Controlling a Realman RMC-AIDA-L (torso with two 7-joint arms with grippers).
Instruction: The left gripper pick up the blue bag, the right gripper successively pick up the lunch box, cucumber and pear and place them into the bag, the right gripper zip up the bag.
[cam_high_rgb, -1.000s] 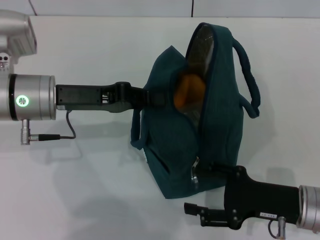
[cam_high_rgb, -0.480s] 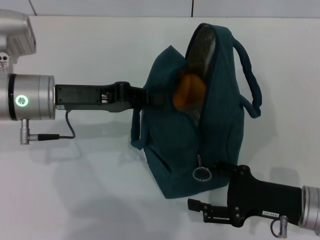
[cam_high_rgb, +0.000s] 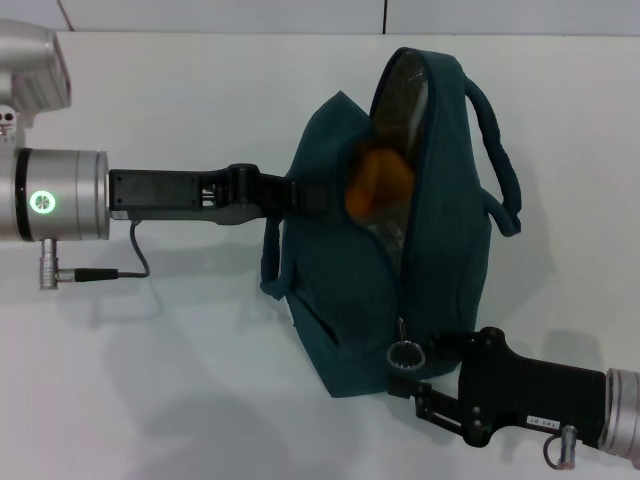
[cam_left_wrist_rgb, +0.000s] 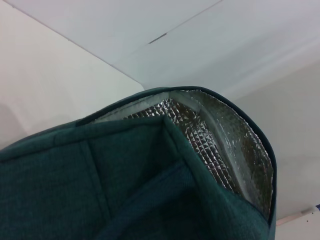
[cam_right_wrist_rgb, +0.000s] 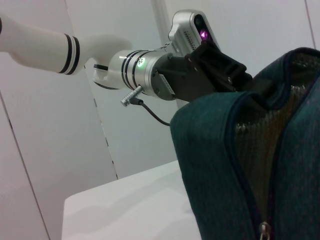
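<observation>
The bag lies on the tabletop, long axis running away from the robot. The pear shows inside; other items cannot be confirmed. The left gripper clamps the bag's side. The right gripper nears the zipper ring; it is open, though whether it is closing cannot be told. Zipping remains.

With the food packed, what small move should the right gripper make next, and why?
Probably close on the metal ring pull and draw it along the zipper. The right gripper sits at the near end of the dark teal fabric bag, whose mouth gapes over the yellow-orange pear, while the left gripper holds its side.
</observation>
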